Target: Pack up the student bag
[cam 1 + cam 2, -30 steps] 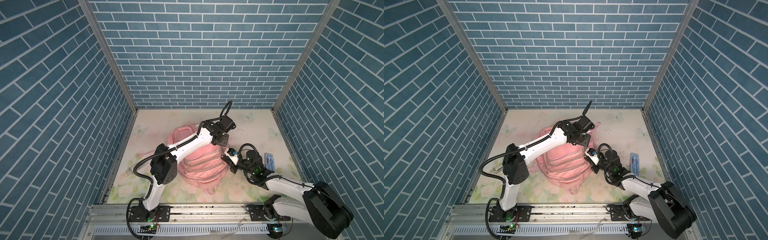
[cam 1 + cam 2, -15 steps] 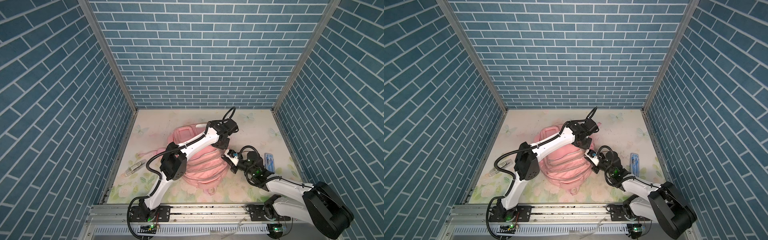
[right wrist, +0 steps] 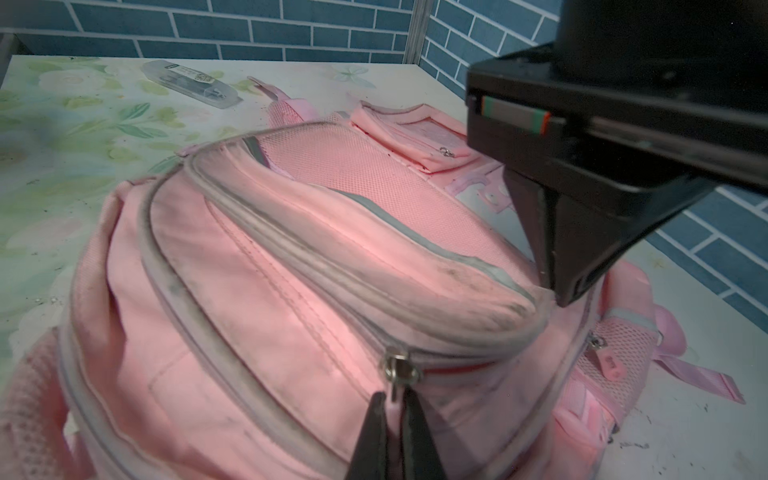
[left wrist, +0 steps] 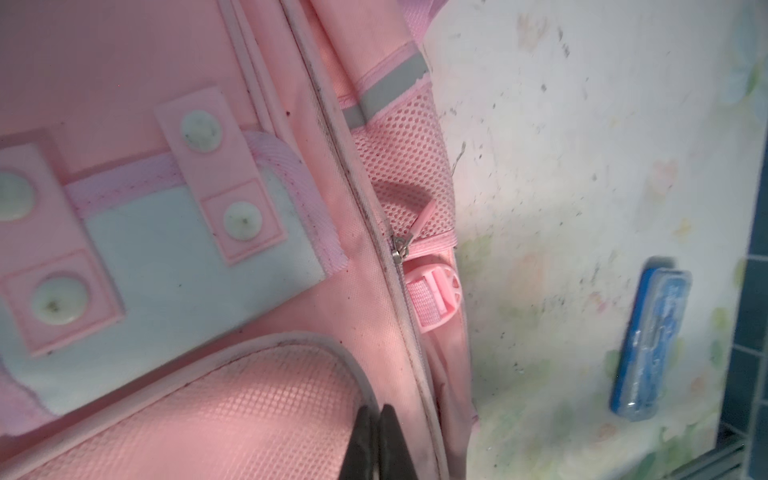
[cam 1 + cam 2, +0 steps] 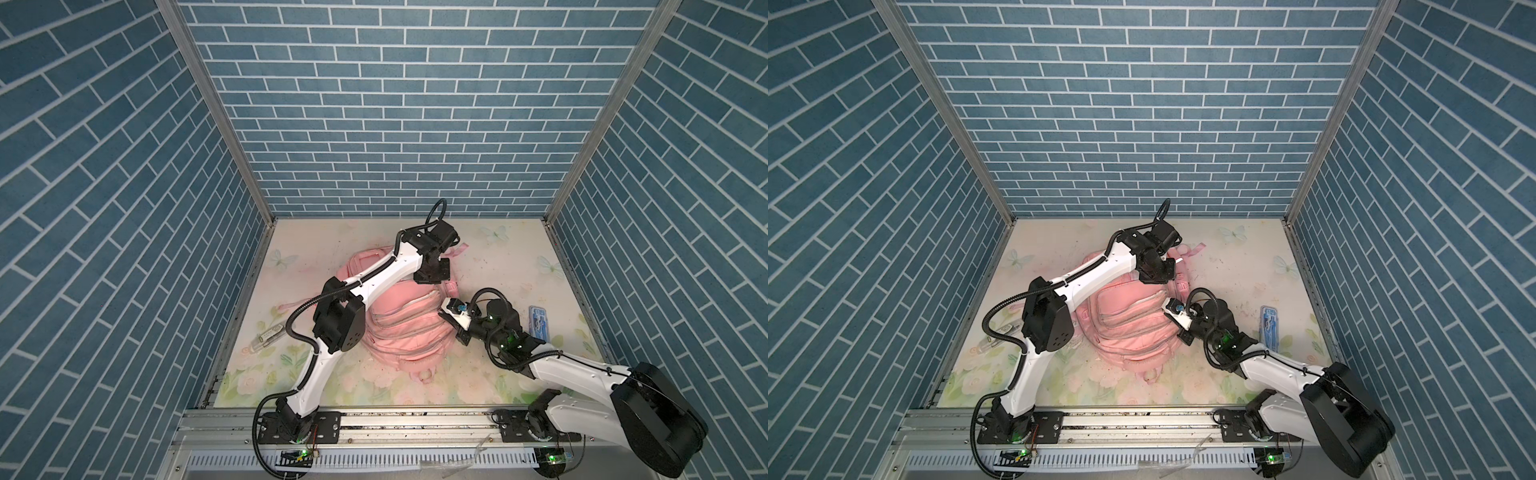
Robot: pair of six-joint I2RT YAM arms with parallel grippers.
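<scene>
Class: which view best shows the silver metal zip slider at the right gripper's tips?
The right wrist view: the silver metal zip slider is large and sharp, its pull pinched by the right gripper. In both top views it is too small to make out; the left wrist view misses it.

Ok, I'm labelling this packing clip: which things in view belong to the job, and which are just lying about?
Job: student bag; zip pull, pinched by right gripper; left gripper, jaws shut at the bag's rim; blue case and clear case, probably to pack.
Just backdrop: floral tabletop, brick walls.
</scene>
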